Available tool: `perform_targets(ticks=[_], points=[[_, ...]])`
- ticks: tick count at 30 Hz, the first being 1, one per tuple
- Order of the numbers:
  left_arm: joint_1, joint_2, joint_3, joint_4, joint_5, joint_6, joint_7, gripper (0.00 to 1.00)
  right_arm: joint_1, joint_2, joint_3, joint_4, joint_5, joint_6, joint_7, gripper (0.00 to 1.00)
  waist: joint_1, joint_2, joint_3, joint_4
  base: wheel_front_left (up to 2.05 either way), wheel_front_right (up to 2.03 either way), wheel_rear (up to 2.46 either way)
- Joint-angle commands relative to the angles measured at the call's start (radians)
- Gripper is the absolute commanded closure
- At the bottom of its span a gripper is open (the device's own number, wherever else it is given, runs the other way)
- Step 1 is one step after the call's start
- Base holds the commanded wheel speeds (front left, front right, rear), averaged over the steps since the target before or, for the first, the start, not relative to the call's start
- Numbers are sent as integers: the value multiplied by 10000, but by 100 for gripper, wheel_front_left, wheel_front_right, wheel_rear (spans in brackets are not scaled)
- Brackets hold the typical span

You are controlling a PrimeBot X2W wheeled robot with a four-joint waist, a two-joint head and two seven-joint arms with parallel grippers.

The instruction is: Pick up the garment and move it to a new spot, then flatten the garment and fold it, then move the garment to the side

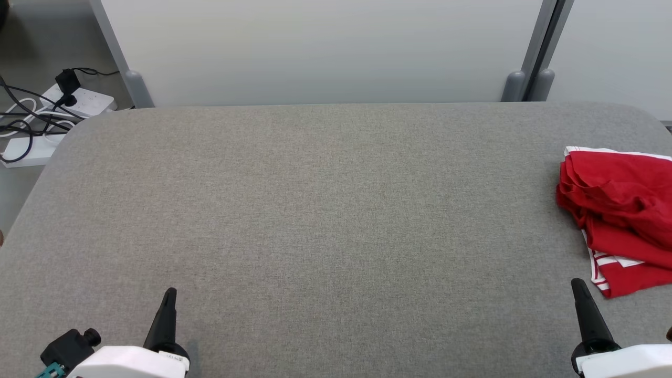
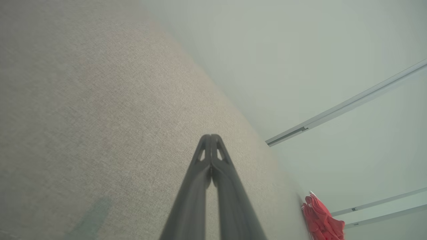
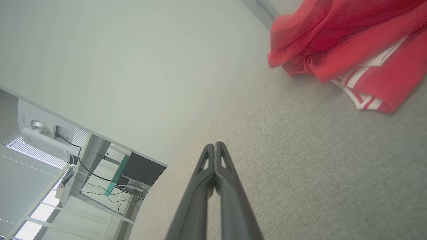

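The garment (image 1: pixel 622 212) is red with white striped trim. It lies in a loosely folded heap at the right edge of the grey table (image 1: pixel 325 210), partly cut off by the frame. It also appears in the left wrist view, garment (image 2: pixel 322 218), and large in the right wrist view, garment (image 3: pixel 350 46). My left gripper (image 1: pixel 169 294) rests at the lower left, shut and empty, with its tips touching in its own view, left gripper (image 2: pixel 210 136). My right gripper (image 1: pixel 577 286) sits at the lower right, shut and empty, just short of the garment's near corner, right gripper (image 3: pixel 214 145).
Grey partition panels (image 1: pixel 325 47) stand behind the table's far edge. White power strips with black cables (image 1: pixel 47 118) lie on the floor at the far left. The right wrist view catches a desk with a monitor (image 3: pixel 43 133) beyond the table.
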Motion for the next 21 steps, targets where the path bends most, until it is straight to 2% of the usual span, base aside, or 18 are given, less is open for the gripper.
perform_targets(ticks=[1,21], points=[[-591,67,337,-235,-410,-153,68,100,-492,-225,70,-83,500,3,112,100,-1,0,2,-15,0,0,0],[-818,-198,850,-203,-2410,-447,616,100,-951,-256,-17,424,2801,3,439,100,-1,0,20,-126,0,0,0]])
